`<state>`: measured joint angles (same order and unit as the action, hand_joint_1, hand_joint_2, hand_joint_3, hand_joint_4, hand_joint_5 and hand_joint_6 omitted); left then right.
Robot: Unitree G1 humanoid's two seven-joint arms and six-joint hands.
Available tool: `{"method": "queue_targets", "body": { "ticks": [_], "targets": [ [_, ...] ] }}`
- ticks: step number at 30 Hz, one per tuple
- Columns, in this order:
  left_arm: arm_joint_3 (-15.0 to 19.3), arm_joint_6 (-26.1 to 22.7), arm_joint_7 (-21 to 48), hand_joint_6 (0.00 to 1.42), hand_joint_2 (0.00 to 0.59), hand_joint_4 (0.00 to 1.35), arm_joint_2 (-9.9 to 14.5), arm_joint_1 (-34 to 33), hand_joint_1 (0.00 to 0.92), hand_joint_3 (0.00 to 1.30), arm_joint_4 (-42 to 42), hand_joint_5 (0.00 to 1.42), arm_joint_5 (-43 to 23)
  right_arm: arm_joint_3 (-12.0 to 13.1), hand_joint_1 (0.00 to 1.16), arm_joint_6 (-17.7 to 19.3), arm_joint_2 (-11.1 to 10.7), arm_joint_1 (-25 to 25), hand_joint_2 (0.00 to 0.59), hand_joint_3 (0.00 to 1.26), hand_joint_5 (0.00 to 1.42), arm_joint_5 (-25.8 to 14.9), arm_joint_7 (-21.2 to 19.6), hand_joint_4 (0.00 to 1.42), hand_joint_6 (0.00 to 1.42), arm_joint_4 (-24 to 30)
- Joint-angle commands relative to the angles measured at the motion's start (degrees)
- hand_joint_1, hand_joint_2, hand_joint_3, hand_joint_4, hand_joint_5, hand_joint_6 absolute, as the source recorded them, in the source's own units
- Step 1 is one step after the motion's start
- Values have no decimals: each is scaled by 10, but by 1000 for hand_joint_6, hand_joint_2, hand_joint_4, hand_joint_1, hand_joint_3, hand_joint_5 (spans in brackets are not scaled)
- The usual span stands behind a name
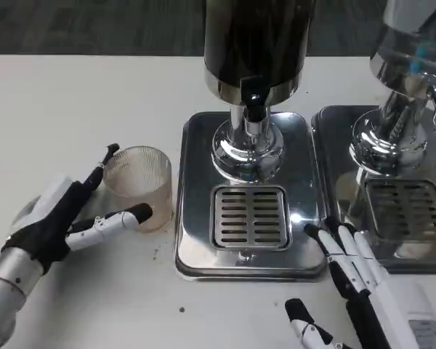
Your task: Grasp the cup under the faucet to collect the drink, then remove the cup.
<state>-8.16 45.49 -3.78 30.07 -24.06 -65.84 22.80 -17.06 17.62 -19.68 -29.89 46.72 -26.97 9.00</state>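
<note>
Cup [139,183] beside drip tray [196,247] — left hand [62,218] flanking it.

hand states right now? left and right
Left hand: open, fingers spread either side of the cup, not gripping it.
Right hand: open, holding nothing.

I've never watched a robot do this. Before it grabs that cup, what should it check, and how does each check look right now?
1. Cup upright: ok.
2. Cup empty: ok, as far as its see-through wall shows.
3. Left hand open around cup: ok; fingers flank it, contact cannot tell.
4. Grille under faucet free for the cup: ok.
5. Right hand away from grille: ok, fingertips lie at the tray edge.
6. Faucet dripping: cannot tell.
</note>
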Motion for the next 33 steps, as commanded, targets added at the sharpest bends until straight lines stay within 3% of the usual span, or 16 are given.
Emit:
{"method": "queue_targets", "body": {
  "ticks": [1,21,33],
  "targets": [
    [-5,-14,6,87,0,0,-10,-12,110,0,4,72,-4,5,209,6,4,-8,384,97,0,-4,-6,0,155,-1],
    [-35,-70,-48,102,2,0,-28,-22,113,0,21,114,22,9,226,8,14,-1,378,112,0,-5,-5,0,161,-8],
    [-47,-79,-103,216,11,92,-57,-15,146,0,22,263,29,9,231,12,15,3,378,121,0,-10,-7,0,161,-18]
  ]
}}
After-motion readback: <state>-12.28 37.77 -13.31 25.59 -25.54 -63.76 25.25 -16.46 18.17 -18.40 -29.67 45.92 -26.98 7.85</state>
